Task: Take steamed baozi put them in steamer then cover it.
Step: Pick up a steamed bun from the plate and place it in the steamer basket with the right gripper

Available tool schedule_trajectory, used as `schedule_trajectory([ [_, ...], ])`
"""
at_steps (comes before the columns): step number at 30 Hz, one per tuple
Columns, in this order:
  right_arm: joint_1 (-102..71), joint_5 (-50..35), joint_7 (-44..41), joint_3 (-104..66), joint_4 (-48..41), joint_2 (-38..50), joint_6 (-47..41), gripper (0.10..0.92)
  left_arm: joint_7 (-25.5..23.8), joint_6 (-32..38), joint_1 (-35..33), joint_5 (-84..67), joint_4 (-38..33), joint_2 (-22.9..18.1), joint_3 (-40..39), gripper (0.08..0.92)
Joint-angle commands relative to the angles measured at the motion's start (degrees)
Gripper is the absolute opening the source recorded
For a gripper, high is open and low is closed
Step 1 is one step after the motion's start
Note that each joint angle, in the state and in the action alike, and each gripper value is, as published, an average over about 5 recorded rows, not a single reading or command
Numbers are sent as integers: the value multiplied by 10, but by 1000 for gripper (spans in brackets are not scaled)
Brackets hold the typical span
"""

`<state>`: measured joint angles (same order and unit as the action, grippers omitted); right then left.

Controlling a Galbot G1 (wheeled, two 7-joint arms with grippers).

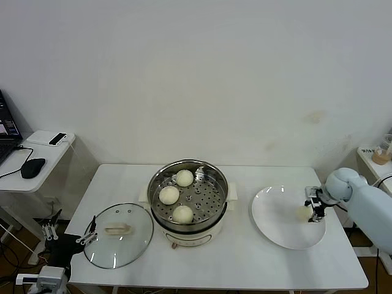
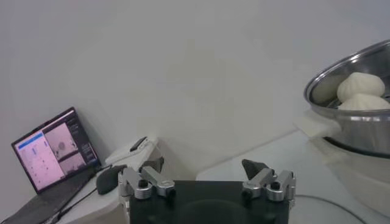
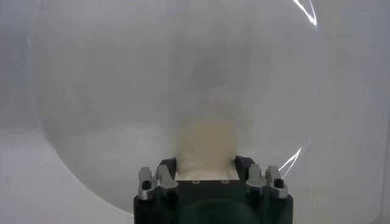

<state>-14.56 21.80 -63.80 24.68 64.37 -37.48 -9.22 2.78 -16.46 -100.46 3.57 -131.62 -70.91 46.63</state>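
Observation:
The steamer (image 1: 154,191) stands mid-table with three baozi on its perforated tray: one at the back (image 1: 184,177), one on the left (image 1: 169,195), one at the front (image 1: 182,214). The fourth baozi (image 1: 304,212) lies on the white plate (image 1: 275,217) at the right. My right gripper (image 1: 313,211) is shut on it; in the right wrist view the baozi (image 3: 206,143) sits between the two fingers of the right gripper (image 3: 206,163). The cover (image 1: 131,245) lies flat left of the steamer. My left gripper (image 1: 89,236) is open and empty at the cover's left edge, and it also shows in the left wrist view (image 2: 204,167).
A low side table at the far left holds a mouse (image 1: 32,167) and a laptop (image 2: 52,152). Another small table with a cup (image 1: 381,156) stands at the far right. The wall runs close behind the table. The steamer's side (image 2: 356,125) shows in the left wrist view.

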Motion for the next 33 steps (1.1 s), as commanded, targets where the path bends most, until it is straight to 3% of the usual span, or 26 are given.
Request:
schedule_trajectory([
  [1, 108, -77, -12, 87, 79, 51, -31, 612, 0, 0, 0, 0, -1, 0, -1, 823],
  [9, 285, -193, -13, 224, 183, 68, -93, 619, 0, 1, 1, -1, -3, 3, -5, 823],
  [18, 479, -327, 19, 378, 248, -24, -161, 627, 0, 0, 4, -2, -2, 9, -9, 823],
  [27, 501, -449, 86, 425, 271, -135, -237, 628, 0, -1, 12, -4, 3, 9, -10, 823],
  [33, 467, -478, 120, 423, 247, -188, -266, 633, 0, -2, 14, -3, 2, 3, -9, 823],
])
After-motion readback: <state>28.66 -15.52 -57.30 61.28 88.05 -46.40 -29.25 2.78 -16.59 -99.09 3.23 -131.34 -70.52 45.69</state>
